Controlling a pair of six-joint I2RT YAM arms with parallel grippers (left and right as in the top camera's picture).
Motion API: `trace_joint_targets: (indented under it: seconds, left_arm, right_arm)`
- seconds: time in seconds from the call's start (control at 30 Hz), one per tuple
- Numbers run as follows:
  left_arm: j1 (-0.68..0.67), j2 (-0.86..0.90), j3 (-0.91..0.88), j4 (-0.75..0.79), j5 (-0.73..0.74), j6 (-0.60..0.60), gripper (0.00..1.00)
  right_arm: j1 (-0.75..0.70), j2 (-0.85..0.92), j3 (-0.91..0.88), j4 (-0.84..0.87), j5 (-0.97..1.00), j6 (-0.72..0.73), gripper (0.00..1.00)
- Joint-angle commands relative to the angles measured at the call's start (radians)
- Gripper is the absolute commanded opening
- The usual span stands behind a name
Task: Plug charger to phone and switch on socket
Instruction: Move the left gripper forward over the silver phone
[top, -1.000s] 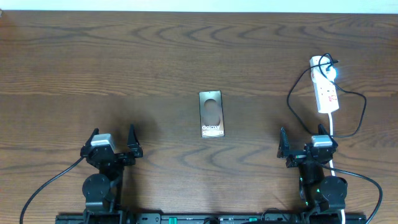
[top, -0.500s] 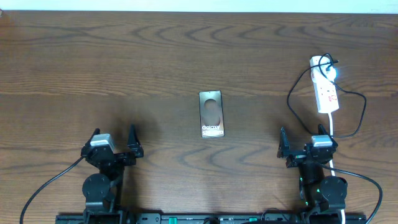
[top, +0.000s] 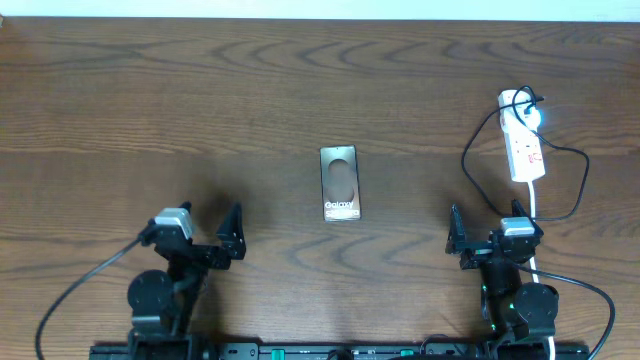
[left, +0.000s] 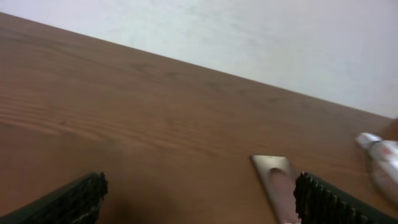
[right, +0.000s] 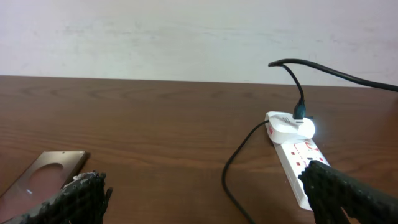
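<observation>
Starting at the lower left of the overhead frame, the left claw (top: 198, 236) is held well above the bench (top: 200, 90), jaws spread wide with nothing between them, angled toward the frame's centre. Up and to its right, at mid-frame, the phone (top: 339, 183) lies flat, its long axis running top to bottom of the picture and its lettering at the lower end. In the left wrist view it shows at the lower right, just inside that side's finger.

At the lower right, the right claw (top: 487, 232) is likewise spread and empty. Straight above it, toward the upper right, lies the socket (top: 523, 145), also lengthwise top to bottom. The white plug head of the charger (top: 466, 160) is seated in its upper end. The black cable loops out to either side of the strip and runs down toward the right arm, and I cannot make out its connector tip. A thick white cord (top: 531, 200) trails from the strip's lower end past that claw.

By my reading, the right arm is much nearer the cable and switch. The phone lies roughly between the arms, well apart from the cable.
</observation>
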Motion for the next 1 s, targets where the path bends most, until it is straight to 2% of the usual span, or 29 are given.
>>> trace_joint_targets:
  seconds: [0.0, 0.13, 0.33, 0.53, 0.73, 0.83, 0.97]
  left_arm:
    - [-0.004, 0.109, 0.128, 0.007, 0.077, -0.038, 0.98]
    - [-0.039, 0.298, 0.268, -0.005, 0.121, -0.038, 0.98]
    - [-0.159, 0.583, 0.506, -0.134, 0.095, -0.037, 0.98]
    - [-0.359, 0.829, 0.702, -0.288, -0.158, -0.037, 0.98]
    - [-0.534, 1.023, 0.785, -0.303, -0.408, -0.038, 0.98]
    - [-0.586, 1.088, 0.792, -0.292, -0.479, -0.038, 0.98]
    - [-0.599, 1.127, 0.791, -0.284, -0.479, -0.038, 0.98]
  right_arm:
    - [-0.004, -0.002, -0.001, -0.005, 0.005, -0.012, 0.99]
    - [-0.004, -0.002, -0.001, -0.005, 0.005, -0.012, 0.99]
    - [-0.004, -0.002, -0.001, -0.005, 0.005, -0.011, 0.99]
    - [-0.004, -0.002, -0.001, -0.005, 0.005, -0.011, 0.99]
    - [-0.004, -0.002, -0.001, -0.005, 0.005, -0.011, 0.99]
    - [-0.004, -0.002, -0.001, -0.005, 0.005, -0.011, 0.99]
    - [-0.004, -0.002, -0.001, -0.005, 0.005, -0.011, 0.99]
